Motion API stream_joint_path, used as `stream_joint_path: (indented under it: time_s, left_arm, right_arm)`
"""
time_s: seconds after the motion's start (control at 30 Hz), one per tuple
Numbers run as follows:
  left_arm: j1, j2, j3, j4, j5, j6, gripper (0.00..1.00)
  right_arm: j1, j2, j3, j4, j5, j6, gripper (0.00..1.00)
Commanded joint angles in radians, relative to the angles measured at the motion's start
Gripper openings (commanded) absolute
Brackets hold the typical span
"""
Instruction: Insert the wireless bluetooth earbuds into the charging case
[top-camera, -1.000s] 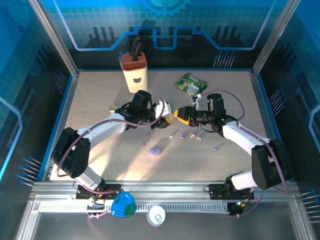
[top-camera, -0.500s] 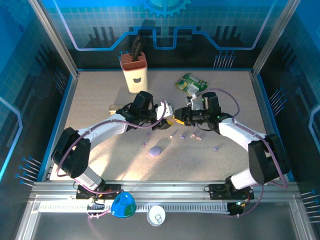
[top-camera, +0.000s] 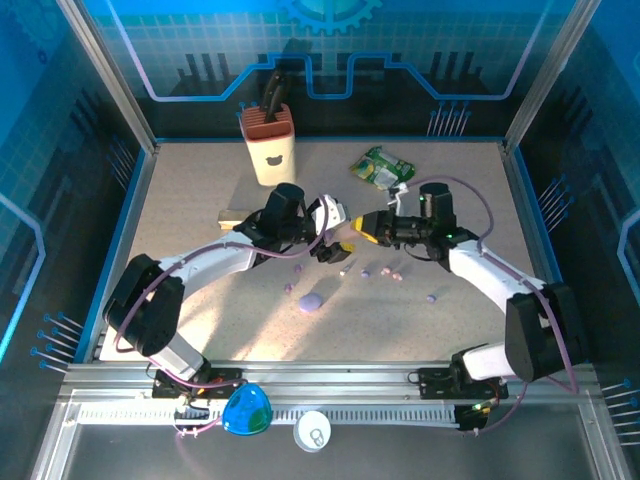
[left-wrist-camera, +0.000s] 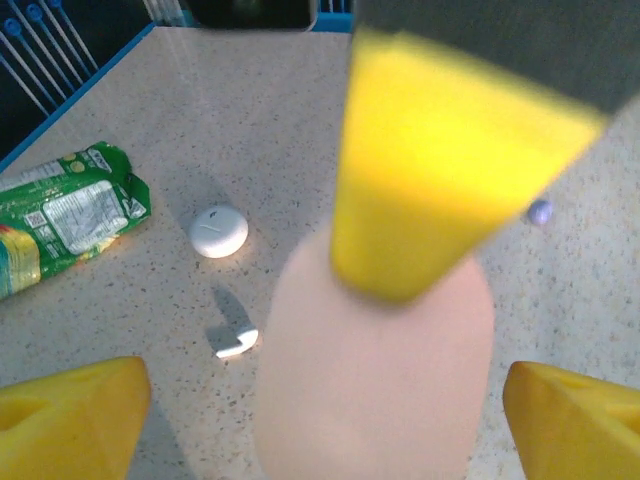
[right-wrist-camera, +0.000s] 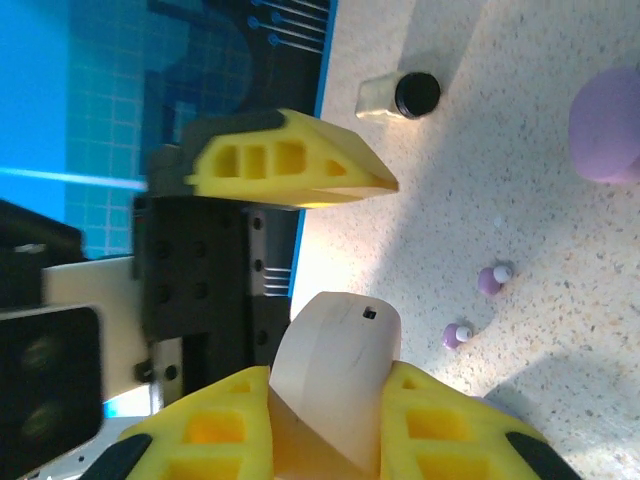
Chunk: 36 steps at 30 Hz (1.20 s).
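A pale pinkish charging case (right-wrist-camera: 335, 370) is clamped between the yellow fingers (right-wrist-camera: 215, 430) of my right gripper (right-wrist-camera: 330, 385), above the table's middle (top-camera: 362, 228). My left gripper (top-camera: 330, 235) faces it, open, its fingers (left-wrist-camera: 75, 415) wide on either side of the case (left-wrist-camera: 375, 380) and not touching it. Several tiny lilac earbuds lie on the table below: (top-camera: 365, 271), (top-camera: 398, 273), (top-camera: 432, 297), (top-camera: 288, 287). Two of these earbuds appear in the right wrist view (right-wrist-camera: 490, 279), (right-wrist-camera: 457, 335). A purple pebble-shaped case (top-camera: 310, 301) rests nearer the arm bases.
A beige knife block (top-camera: 270, 145) stands at the back and a green packet (top-camera: 380, 167) lies to its right. A white round case (left-wrist-camera: 218, 230) and a small white piece (left-wrist-camera: 237, 343) lie near the packet. A small jar with a black lid lies behind the left arm.
My left gripper's jaws have sprung wide open and let go of the pale case. The right gripper has closed on the case and risen slightly.
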Motion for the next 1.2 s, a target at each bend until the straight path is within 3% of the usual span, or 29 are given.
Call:
stream_joint_path:
  time_s: [0.0,0.2,0.43,0.67,0.8,1.17]
  left_arm:
    - [0.001,-0.043,-0.075,0.269,0.008,-0.147,0.96]
    - [0.005,-0.014,-0.246,0.834,0.016,-0.392,0.99]
    - [0.005,0.059,-0.233,1.051,0.108,-0.484,0.98]
    - [0.006,0.135,-0.202,1.219,0.225,-0.558,0.94]
    - [0.005,0.152,-0.171,1.221,0.264,-0.603,0.93]
    - [-0.003,0.172,-0.133,1.221,0.306,-0.617,0.84]
  right_arm:
    - [-0.055,-0.068,-0.052,0.123,-0.062,0.101,0.16]
    - [-0.142,-0.124,-0.139,0.469,-0.101,0.377,0.13]
    - [-0.162,-0.117,-0.193,0.822,-0.127,0.697,0.13]
    - [-0.166,-0.087,-0.237,1.071,-0.139,0.894,0.11]
    - [-0.155,-0.059,-0.253,1.206,-0.125,0.981,0.11]
    - [-0.092,-0.026,-0.254,1.247,-0.081,0.994,0.08]
